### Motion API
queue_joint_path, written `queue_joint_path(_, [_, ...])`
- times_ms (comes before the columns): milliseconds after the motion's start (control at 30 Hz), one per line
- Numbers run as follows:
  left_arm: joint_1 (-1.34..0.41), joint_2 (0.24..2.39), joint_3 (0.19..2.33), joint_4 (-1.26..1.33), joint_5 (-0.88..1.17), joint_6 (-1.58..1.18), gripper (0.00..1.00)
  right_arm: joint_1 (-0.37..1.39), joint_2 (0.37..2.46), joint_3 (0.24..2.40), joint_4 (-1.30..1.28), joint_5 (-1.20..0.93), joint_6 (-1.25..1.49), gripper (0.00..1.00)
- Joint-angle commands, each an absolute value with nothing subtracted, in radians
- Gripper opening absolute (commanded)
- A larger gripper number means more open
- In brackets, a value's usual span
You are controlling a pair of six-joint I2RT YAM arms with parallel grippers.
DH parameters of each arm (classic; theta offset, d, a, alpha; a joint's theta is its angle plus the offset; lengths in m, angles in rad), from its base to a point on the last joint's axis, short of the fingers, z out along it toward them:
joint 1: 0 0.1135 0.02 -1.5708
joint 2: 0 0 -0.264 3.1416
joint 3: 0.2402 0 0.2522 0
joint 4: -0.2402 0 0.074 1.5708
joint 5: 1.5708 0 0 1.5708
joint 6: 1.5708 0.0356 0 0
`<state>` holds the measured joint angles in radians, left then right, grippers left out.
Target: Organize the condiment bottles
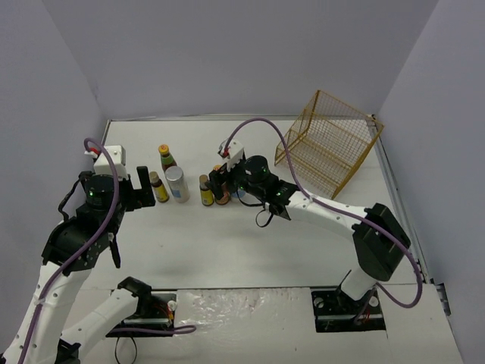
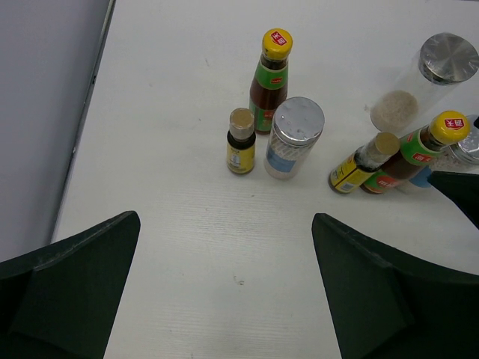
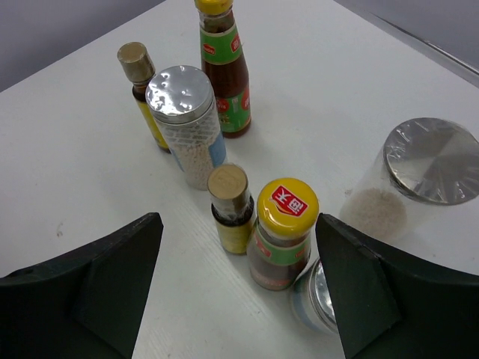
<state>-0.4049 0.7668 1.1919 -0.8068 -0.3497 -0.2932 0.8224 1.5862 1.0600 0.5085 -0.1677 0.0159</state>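
The condiment bottles stand in two clusters at mid table. Left cluster: a tall brown bottle with yellow cap (image 2: 270, 82), a small yellow-labelled bottle (image 2: 241, 142) and a silver-lidded jar (image 2: 293, 138). Right cluster: a small yellow-labelled bottle (image 3: 230, 209), a yellow-capped brown bottle (image 3: 283, 233), a low silver-lidded jar (image 3: 318, 299) and a clear silver-lidded jar (image 3: 412, 179). My right gripper (image 3: 238, 218) is open, its fingers on either side of the small bottle and the yellow-capped bottle, touching neither. My left gripper (image 2: 226, 218) is open and empty, just left of the left cluster (image 1: 170, 178).
A gold wire basket (image 1: 326, 148) lies tipped at the back right, apart from the bottles. Grey walls close the table on the left, back and right. A purple cable loops over my right arm (image 1: 333, 216).
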Motion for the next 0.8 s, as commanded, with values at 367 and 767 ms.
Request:
queue_joint_path(367, [-0.408,0.78,1.186,-0.752,-0.35,-0.304,0.97,0.836,1.717,1.115,0.802,-0.007,0.07,0.63])
queue_joint_path(767, [-0.408,0.782,1.178,-0.753,-0.334,-0.305,0.97,0.834,1.767,1.106,0.821,0.026,0.083,0.55])
